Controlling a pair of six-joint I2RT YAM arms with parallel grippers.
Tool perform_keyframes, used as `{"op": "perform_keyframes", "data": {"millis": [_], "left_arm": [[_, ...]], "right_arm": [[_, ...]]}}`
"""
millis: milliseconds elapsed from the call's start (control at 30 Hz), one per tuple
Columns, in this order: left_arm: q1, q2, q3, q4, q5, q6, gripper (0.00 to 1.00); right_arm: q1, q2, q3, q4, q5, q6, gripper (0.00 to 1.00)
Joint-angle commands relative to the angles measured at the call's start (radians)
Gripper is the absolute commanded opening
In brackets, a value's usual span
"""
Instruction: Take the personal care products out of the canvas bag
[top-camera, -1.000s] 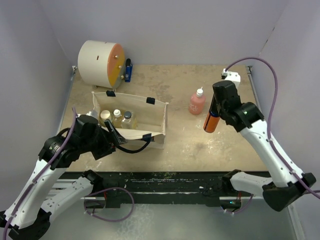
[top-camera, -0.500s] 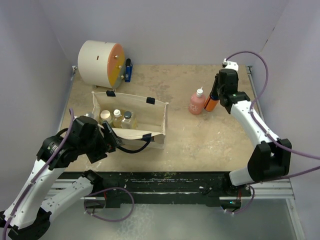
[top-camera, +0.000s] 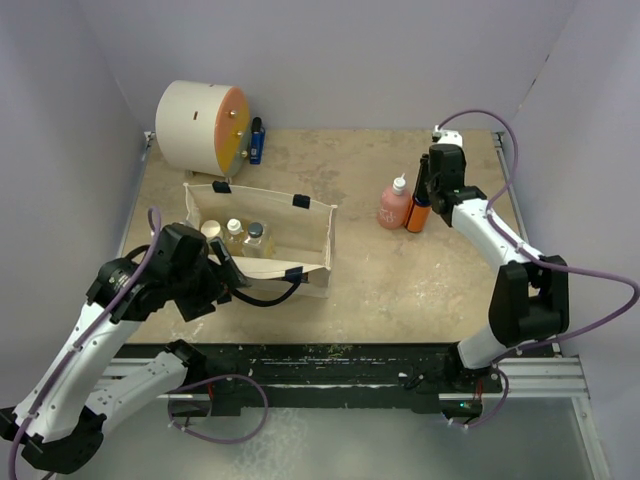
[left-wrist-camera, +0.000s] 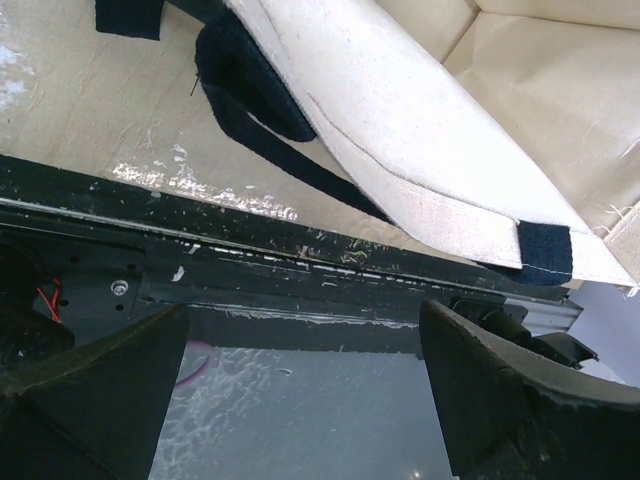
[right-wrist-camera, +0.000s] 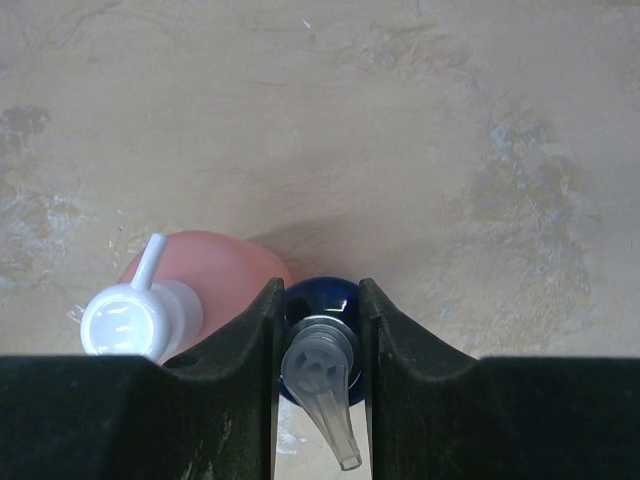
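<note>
Beige table (top-camera: 400, 290): right pincer (right-wrist-camera: 318, 300) pinches orange bottle (top-camera: 418, 216) beside pink bottle (top-camera: 393, 208); left pincer (left-wrist-camera: 302, 315) spread beside canvas bag (top-camera: 300, 235), drum (top-camera: 190, 125) behind.

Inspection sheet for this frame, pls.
Surface: tan table, stained, white smears near front edge.
Job's things: canvas bag open, three containers inside; pink bottle out; orange bottle upright beside it.
Clutter: white drum, blue item, back left.
Grippers: left gripper open, empty, by bag's near wall; right gripper shut on orange bottle.
Cables: purple cables loop off both arms.
Surroundings: lilac walls.
</note>
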Motion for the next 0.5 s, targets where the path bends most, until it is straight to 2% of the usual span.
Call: {"op": "perform_keyframes", "data": {"millis": [0, 67, 100, 133, 167, 233, 300, 367, 467], "left_arm": [[0.000, -0.006, 0.020, 0.043, -0.015, -0.007, 0.99], [0.000, -0.005, 0.007, 0.072, 0.004, -0.014, 0.99], [0.000, -0.003, 0.002, 0.082, 0.010, -0.018, 0.99], [0.000, -0.003, -0.002, 0.088, 0.014, -0.023, 0.99], [0.000, 0.001, -0.003, 0.095, 0.017, -0.024, 0.99], [0.001, 0.008, 0.000, 0.105, 0.017, -0.025, 0.99], [0.001, 0.016, 0.003, 0.111, 0.010, -0.029, 0.99], [0.000, 0.021, 0.004, 0.102, -0.007, -0.052, 0.99], [0.000, 0.021, -0.002, 0.105, -0.015, -0.085, 0.99]], "right_arm": [[0.002, -0.001, 0.021, 0.103, 0.016, -0.020, 0.00], [0.002, 0.004, 0.025, 0.092, 0.006, -0.027, 0.01], [0.002, 0.002, 0.027, 0.090, 0.005, -0.029, 0.08], [0.002, 0.001, 0.030, 0.081, 0.005, -0.027, 0.25], [0.002, 0.000, 0.037, 0.064, 0.002, -0.021, 0.34], [0.002, -0.005, 0.065, 0.008, 0.005, -0.015, 0.51], [0.002, -0.018, 0.083, -0.042, 0.026, -0.015, 0.63], [0.002, -0.047, 0.085, -0.087, 0.033, -0.009, 0.69], [0.001, -0.125, 0.070, -0.149, 0.023, 0.006, 0.72]]}}
